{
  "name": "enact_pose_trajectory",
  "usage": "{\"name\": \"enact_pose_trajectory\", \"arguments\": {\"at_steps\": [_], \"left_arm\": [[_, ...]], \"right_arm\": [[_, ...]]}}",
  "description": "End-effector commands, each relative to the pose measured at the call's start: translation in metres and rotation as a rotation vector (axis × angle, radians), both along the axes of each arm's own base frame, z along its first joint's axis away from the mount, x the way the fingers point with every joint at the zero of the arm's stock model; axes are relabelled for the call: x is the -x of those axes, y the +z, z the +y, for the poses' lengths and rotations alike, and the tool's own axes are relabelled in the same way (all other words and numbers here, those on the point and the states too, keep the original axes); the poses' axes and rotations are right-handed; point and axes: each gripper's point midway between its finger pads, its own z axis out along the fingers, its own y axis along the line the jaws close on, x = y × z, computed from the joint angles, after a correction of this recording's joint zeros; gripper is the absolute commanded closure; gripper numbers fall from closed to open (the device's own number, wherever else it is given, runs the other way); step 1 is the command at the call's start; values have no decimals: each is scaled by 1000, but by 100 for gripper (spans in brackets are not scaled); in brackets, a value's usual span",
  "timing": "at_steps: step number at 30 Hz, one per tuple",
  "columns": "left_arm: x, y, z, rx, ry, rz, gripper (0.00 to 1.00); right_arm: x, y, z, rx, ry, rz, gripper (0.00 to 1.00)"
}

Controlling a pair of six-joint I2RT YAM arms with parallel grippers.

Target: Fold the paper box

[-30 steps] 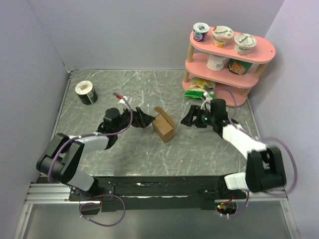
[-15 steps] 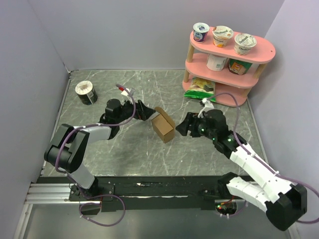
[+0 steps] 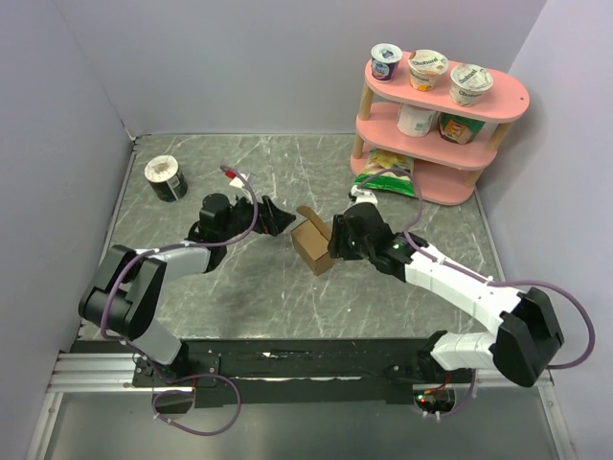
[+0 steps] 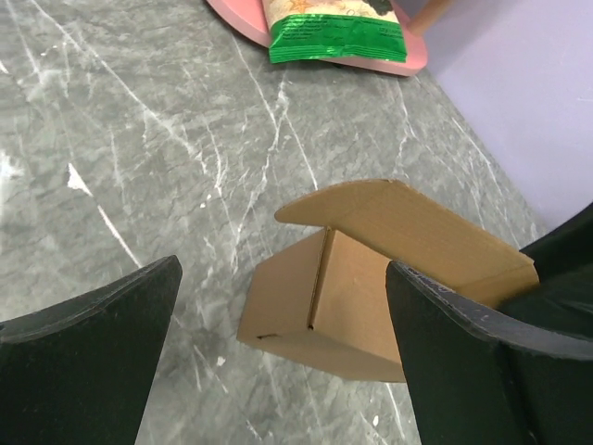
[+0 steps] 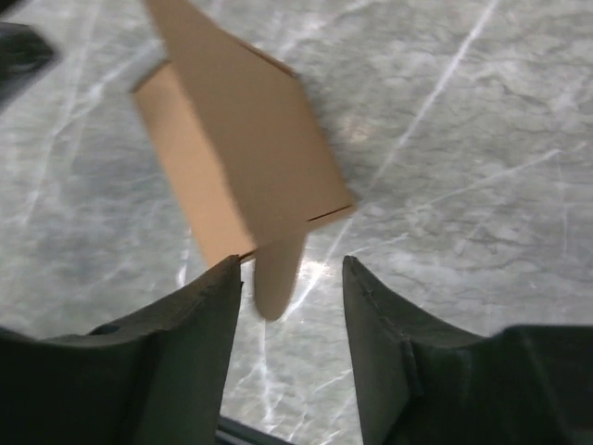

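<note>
The paper box [image 3: 314,246] is a small brown cardboard cuboid standing mid-table with its lid flap [image 4: 408,227] raised. My left gripper [image 3: 280,219] is open just left of the box, not touching it. In the left wrist view the box [image 4: 315,297] lies ahead between the wide-spread fingers [image 4: 88,371]. My right gripper [image 3: 336,241] is open at the box's right side. In the right wrist view the box [image 5: 236,139] fills the upper left, blurred. Its narrow tab [image 5: 276,275] hangs between the fingers [image 5: 181,357], ungripped.
A pink three-tier shelf [image 3: 436,96] with several yogurt cups stands at the back right. A green snack bag [image 3: 383,171] lies on its bottom tier. A round black-and-white tub [image 3: 165,178] lies at the back left. Walls close in on three sides.
My right arm has swung left from beside the shelf up to the box's right side. My left gripper has shifted slightly and stays by the box's left side.
</note>
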Motion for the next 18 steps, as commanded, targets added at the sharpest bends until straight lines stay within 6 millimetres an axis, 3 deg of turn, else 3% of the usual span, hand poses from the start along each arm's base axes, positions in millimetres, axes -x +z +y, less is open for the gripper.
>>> {"name": "enact_pose_trajectory", "arguments": {"at_steps": [1,3,5,13,18], "left_arm": [[3,17,7,-5,25,-63,1],[5,14,10,-13,36,-54,1],[8,15,13,-15,44,-55,1],[28,27,16,14,24,-70,1],[43,26,18,9,0,-71,1]], "right_arm": [[-12,6,1,41,-37,-30,53],[-14,2,1,67,-35,-26,64],[-16,0,-1,86,-36,-32,69],[-31,6,11,157,133,-140,78],[-43,11,18,135,325,-215,80]]}}
